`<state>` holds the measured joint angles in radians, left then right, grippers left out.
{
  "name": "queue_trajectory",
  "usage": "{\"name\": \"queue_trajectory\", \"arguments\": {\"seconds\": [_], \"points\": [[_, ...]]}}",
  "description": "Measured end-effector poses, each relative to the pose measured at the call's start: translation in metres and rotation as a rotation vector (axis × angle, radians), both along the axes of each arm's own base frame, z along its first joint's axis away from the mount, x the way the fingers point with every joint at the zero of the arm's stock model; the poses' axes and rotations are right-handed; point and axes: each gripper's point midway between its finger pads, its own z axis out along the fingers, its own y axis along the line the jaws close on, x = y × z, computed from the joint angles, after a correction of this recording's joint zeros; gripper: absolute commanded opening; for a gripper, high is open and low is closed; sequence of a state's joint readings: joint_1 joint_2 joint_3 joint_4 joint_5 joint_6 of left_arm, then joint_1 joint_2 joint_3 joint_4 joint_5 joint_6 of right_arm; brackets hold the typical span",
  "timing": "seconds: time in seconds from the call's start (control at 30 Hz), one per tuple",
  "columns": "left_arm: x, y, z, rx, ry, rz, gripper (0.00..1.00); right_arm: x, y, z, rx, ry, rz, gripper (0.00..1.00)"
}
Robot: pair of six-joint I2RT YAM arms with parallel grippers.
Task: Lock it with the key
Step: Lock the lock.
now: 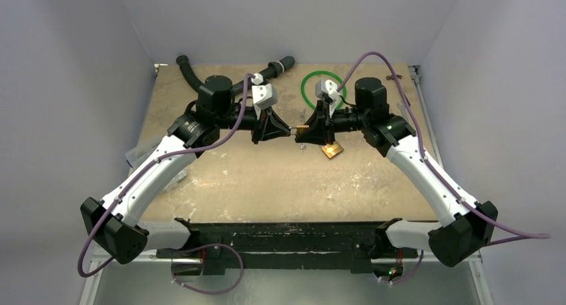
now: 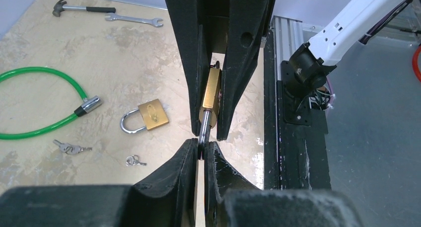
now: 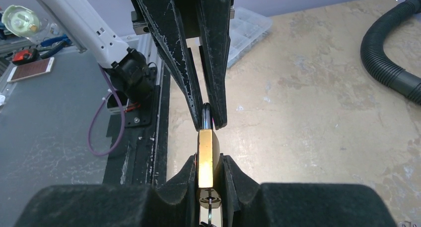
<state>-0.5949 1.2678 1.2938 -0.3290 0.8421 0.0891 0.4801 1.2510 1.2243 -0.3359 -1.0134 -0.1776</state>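
Observation:
The lock (image 3: 207, 150), a small brass padlock, hangs in the air between both grippers over the middle of the table. My right gripper (image 3: 208, 160) is shut on its brass body. My left gripper (image 2: 202, 150) is shut on its silver shackle (image 2: 203, 132), fingertip to fingertip with the right one. In the left wrist view the lock's body (image 2: 212, 93) shows edge-on between the right fingers. The key (image 3: 210, 203), thin and silver, sticks in the keyhole on the lock's end face, inside the right jaws. From above, the two grippers meet at the lock (image 1: 302, 128).
A second brass padlock (image 2: 150, 114) lies on the table, with two small key bunches (image 2: 72, 148) (image 2: 134, 161) near it. A green cable loop (image 2: 30, 103), a hammer (image 2: 82, 8) and a wrench (image 2: 134, 20) lie farther off. A black hose (image 3: 392, 53) curves along the back.

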Motion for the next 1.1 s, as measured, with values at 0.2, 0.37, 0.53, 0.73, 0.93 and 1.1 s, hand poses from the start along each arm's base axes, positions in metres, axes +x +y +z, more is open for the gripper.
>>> {"name": "queue_trajectory", "arguments": {"seconds": [0.2, 0.37, 0.53, 0.73, 0.93, 1.1], "points": [[0.002, -0.0016, -0.0021, -0.007, 0.019, 0.013, 0.0, 0.0008, 0.0009, -0.0016, -0.009, -0.001, -0.013, 0.0], [0.0027, -0.0023, -0.0065, -0.008, 0.044, 0.024, 0.0, 0.0006, 0.0036, -0.005, -0.025, 0.005, -0.026, 0.0], [0.0046, -0.0038, -0.0072, -0.02, 0.058, 0.035, 0.0, 0.0014, 0.0046, -0.0065, -0.029, 0.012, -0.033, 0.0], [0.008, -0.0072, -0.006, -0.037, 0.068, 0.042, 0.0, 0.0043, 0.0057, -0.0071, -0.03, 0.017, -0.047, 0.0], [0.0087, -0.0087, -0.0039, -0.05, 0.067, 0.041, 0.0, 0.0049, 0.0071, -0.0068, -0.025, 0.033, -0.049, 0.0], [0.0074, -0.0076, -0.0058, -0.041, 0.064, 0.041, 0.0, 0.0042, 0.0079, -0.0076, -0.025, 0.04, -0.043, 0.0]]}}
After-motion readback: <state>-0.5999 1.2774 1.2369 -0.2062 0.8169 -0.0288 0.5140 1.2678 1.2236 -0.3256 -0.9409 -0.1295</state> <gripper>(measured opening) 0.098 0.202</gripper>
